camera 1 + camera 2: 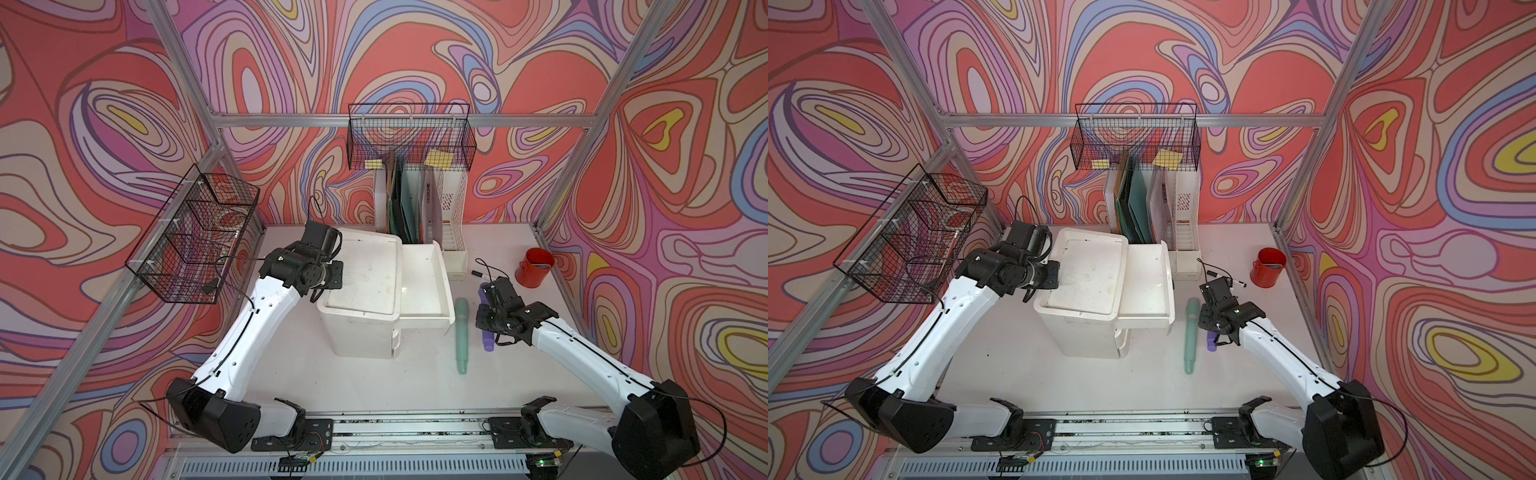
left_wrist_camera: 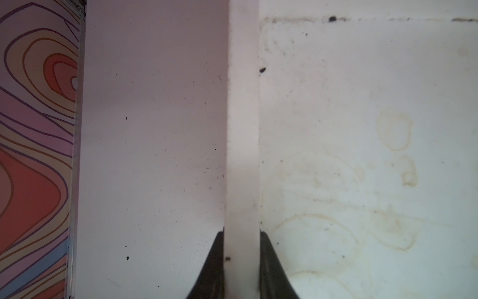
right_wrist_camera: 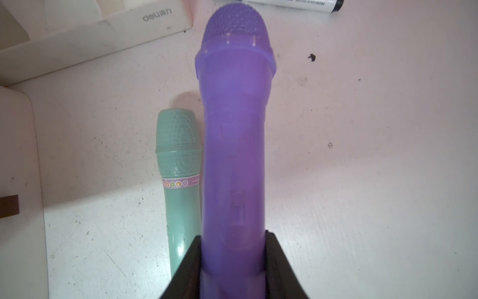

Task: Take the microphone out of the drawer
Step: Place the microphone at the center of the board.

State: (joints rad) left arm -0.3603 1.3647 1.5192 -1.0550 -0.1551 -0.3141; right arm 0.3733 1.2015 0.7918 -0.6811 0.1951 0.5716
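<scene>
A purple microphone (image 3: 234, 129) is clamped by its handle in my shut right gripper (image 3: 234, 234), head pointing toward the back of the table. In both top views only its ends (image 1: 488, 340) (image 1: 1211, 344) show past the right gripper (image 1: 487, 322) (image 1: 1212, 322). It looks raised a little above the table. Beside it a green microphone (image 1: 462, 332) (image 3: 178, 160) lies flat. The white drawer (image 1: 446, 291) (image 1: 1169, 291) is pulled out to the right of its cabinet (image 1: 361, 274) and shows nothing inside. My left gripper (image 1: 336, 276) (image 2: 241, 230) is shut on the cabinet top's left rim (image 2: 243, 129).
Behind the right gripper lie a black-capped marker (image 1: 482, 274) (image 3: 297, 4) and a red bucket (image 1: 535, 267). A white file holder (image 1: 419, 208) stands at the back behind the cabinet. Wire baskets hang on the back rail (image 1: 409, 137) and the left rail (image 1: 195, 237).
</scene>
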